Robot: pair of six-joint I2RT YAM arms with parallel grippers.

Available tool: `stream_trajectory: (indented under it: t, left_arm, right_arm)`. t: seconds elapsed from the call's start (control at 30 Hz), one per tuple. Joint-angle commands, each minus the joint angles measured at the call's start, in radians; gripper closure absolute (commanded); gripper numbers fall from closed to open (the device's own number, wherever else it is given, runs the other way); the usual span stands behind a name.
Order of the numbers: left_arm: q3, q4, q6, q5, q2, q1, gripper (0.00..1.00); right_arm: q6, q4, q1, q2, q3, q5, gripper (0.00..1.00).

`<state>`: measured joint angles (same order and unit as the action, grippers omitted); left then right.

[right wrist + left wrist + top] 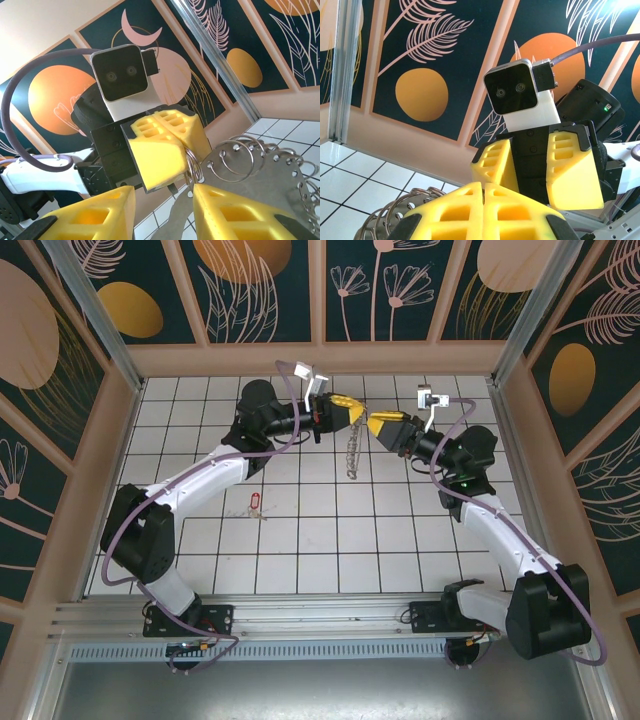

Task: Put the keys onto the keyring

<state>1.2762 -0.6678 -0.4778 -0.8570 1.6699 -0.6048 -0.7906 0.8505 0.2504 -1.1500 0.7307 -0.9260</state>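
Grips keyring in closed left end effector; holds right end effector part-open beside; needs key on worktop, nearer left arm.

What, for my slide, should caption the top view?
Left gripper holds the keyring up to the right gripper; the key lies on the tiles.

Bright, even light falls from above, and my arms cast only faint shadows on the white tiles. Small glints sit on the keyring. Close up, my right fingers look soft.
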Motion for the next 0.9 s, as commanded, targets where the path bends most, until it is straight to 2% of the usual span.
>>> stream_trajectory:
  t: [0.0, 0.43, 0.87]
  left_arm:
    - [0.038, -0.016, 0.014, -0.022, -0.030, 0.003, 1.00]
    - [0.040, -0.029, -0.001, -0.028, -0.025, 0.002, 1.00]
    - [0.040, -0.029, 0.001, -0.027, -0.019, 0.003, 1.00]
  right_arm:
    - [0.024, 0.041, 0.005, -0.013, 0.028, -0.013, 0.65]
    - [0.019, 0.064, 0.018, -0.065, 0.084, -0.004, 0.74]
    - [0.041, 0.031, 0.021, -0.059, 0.070, 0.004, 0.95]
